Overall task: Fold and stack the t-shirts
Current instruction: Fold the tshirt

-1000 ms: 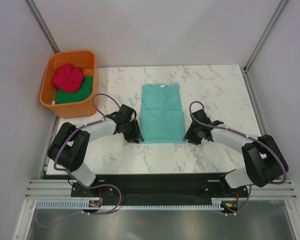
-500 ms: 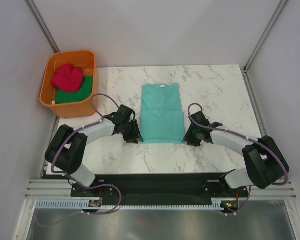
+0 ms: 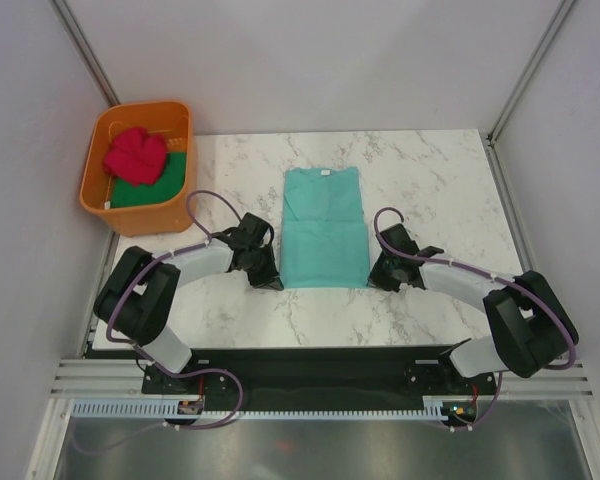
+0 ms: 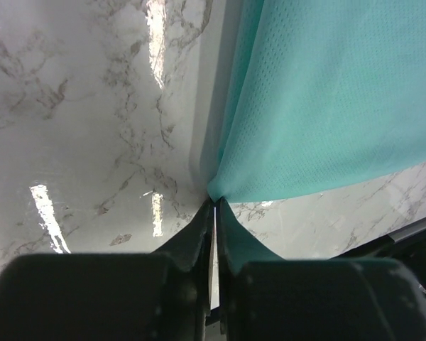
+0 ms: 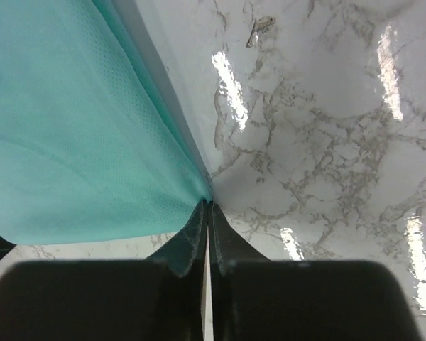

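Note:
A teal t-shirt [image 3: 324, 226] lies folded into a narrow strip in the middle of the marble table. My left gripper [image 3: 273, 279] is shut on its near left corner, which shows in the left wrist view [image 4: 214, 193]. My right gripper [image 3: 372, 279] is shut on its near right corner, which shows in the right wrist view [image 5: 205, 199]. Both corners are lifted slightly off the table. A pinkish-red t-shirt [image 3: 136, 154] lies crumpled on a dark green t-shirt [image 3: 158, 186] inside the orange tub [image 3: 140, 216] at the back left.
The marble table [image 3: 435, 180] ends near the arm bases. Grey walls and metal posts stand at the back and sides. The orange tub sits off the table's back left corner.
Both grippers have shifted slightly toward the near edge, holding the shirt's near corners. The shirt's near hem has drawn a little nearer.

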Tool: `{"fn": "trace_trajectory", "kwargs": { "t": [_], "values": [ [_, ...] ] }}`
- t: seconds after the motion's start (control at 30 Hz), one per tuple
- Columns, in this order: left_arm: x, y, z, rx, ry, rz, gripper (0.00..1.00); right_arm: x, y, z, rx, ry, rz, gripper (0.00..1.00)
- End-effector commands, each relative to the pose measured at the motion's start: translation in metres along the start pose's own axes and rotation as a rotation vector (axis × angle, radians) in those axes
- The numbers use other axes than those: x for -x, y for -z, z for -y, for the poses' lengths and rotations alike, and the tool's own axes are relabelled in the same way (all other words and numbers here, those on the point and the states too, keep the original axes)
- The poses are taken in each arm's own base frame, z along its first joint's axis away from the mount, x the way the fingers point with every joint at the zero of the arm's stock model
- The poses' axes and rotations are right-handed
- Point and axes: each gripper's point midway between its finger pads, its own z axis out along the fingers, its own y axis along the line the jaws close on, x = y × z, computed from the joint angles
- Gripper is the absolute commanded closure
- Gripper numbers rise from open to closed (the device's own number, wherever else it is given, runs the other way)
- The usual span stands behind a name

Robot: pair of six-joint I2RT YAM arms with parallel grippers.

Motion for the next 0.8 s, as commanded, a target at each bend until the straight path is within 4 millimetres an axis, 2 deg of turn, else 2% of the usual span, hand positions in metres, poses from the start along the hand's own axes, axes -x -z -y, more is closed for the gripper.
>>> {"fn": "trace_trajectory", "kwargs": {
  "t": [0.0, 0.03, 0.33, 0.63, 0.77],
  "values": [
    [0.0, -0.004, -0.005, 0.027, 0.005, 0.006, 0.94, 0.0, -0.005, 0.009, -0.032, 0.009, 0.022, 0.99],
    [0.0, -0.004, -0.004, 0.024, 0.004, 0.007, 0.98, 0.0, -0.005, 0.009, -0.033, 0.01, 0.023, 1.0],
    [-0.005, 0.011, 0.016, -0.037, -0.021, 0.024, 0.98, -0.002, 0.009, -0.007, 0.046, 0.036, 0.041, 1.0],
    [-0.02, 0.024, 0.008, -0.032, -0.014, 0.037, 0.98, -0.007, 0.026, -0.004, 0.058, 0.051, 0.058, 1.0],
    [-0.025, 0.032, 0.013, -0.048, -0.015, 0.046, 0.98, -0.002, 0.036, -0.01, 0.09, 0.061, 0.084, 1.0]
  ]
}}
